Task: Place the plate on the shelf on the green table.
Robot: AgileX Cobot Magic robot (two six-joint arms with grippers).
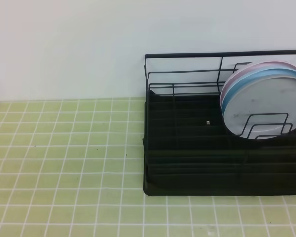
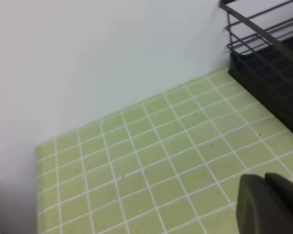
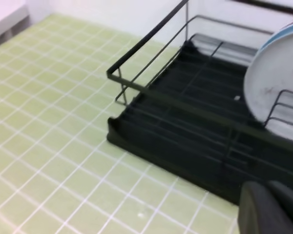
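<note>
The round, flat, pale grey plate [image 1: 269, 106] stands on edge in the black wire dish rack [image 1: 187, 148], at the rack's right end in the high view, leaning back toward the tall rear rail with the looped wire dividers crossing its lower face. Directly behind it stand a light blue plate [image 1: 259, 78] and a pink plate [image 1: 246, 71], both showing only as crescents along its upper left edge; whether the three touch is hard to tell, though they look stacked close. The rack sits on the surface of small light yellow-green square tiles [image 1: 64, 148], against the white wall [image 1: 64, 44]. Neither arm shows in the high view. The left gripper [image 2: 269, 204] appears low in its wrist view as a dark blurred shape above bare tiles, its jaws together and holding nothing. The right gripper [image 3: 271, 207] likewise shows closed and empty, just in front of the rack's near edge.
</note>
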